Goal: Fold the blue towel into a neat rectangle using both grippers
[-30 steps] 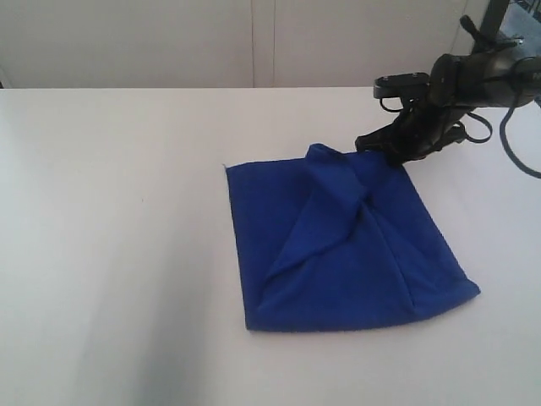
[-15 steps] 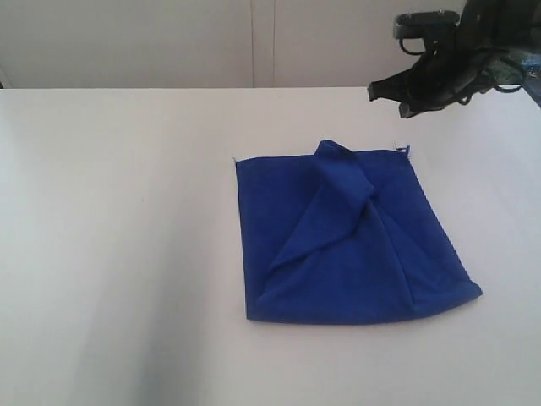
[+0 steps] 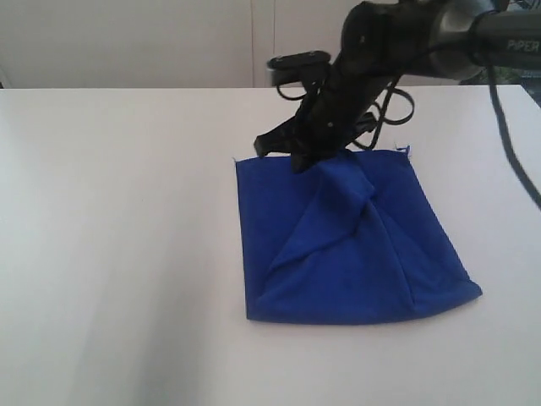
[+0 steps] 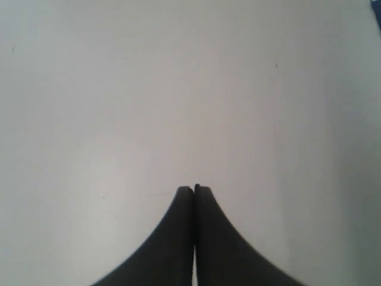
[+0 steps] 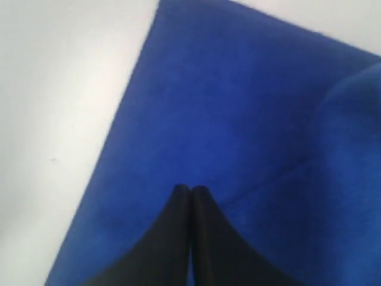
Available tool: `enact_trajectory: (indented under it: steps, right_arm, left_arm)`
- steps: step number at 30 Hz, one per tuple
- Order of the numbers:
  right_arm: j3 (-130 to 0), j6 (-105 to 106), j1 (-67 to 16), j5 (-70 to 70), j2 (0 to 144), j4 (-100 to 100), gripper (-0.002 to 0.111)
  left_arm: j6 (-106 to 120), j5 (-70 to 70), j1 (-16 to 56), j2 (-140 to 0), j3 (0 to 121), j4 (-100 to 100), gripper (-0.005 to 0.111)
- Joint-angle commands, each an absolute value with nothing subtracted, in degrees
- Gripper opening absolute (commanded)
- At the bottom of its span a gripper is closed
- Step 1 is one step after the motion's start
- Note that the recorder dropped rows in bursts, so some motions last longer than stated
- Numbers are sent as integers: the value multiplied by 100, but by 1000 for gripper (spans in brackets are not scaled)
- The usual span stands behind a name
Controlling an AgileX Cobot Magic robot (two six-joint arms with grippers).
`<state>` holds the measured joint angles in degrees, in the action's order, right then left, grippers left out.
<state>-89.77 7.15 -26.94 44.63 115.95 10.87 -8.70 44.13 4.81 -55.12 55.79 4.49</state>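
Note:
The blue towel [image 3: 355,245] lies on the white table [image 3: 127,211] as a rough square, with a raised ridge running from its far edge toward the middle. My right gripper [image 3: 297,162] hangs over the towel's far edge, just left of that ridge. In the right wrist view its jaws [image 5: 190,188] are pressed together with nothing between them, above the blue cloth [image 5: 238,119] near a fold line. My left gripper [image 4: 194,188] is shut and empty over bare table; it does not show in the exterior view. A sliver of the towel [image 4: 377,6] shows at a corner of the left wrist view.
The right arm [image 3: 423,34] and its cables reach in from the far right, above the towel's far right corner. A pale wall [image 3: 169,42] stands behind the table's far edge. White tabletop stretches to the left of the towel.
The right gripper left the towel's far right corner, rose, then swung left and down to the middle of the far edge. That corner now lies flat.

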Motion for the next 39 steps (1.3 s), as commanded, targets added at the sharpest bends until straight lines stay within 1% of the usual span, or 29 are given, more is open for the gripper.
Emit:
enact_trajectory:
  steps: [1, 8, 22, 31, 39]
  right_arm:
    - [-8710, 774, -3088, 4373, 11555, 1114, 0]
    - [-8320, 738, -3421, 3916, 11555, 1114, 0]
    - [-8313, 769, -3593, 3570, 12533, 1898, 0]
    - [-8324, 769, -3939, 3240, 12638, 2075, 0]
    - [-8410, 769, -4001, 3194, 12678, 2342, 0]
  left_arm:
    - [-903, 4446, 474, -5469, 5580, 447, 0]
    - [-903, 4446, 474, -5469, 5580, 447, 0]
    - [-903, 4446, 474, -5469, 5580, 447, 0]
    - [-903, 4446, 474, -5469, 5580, 447, 0]
    - [-903, 4446, 474, -5469, 5580, 447, 0]
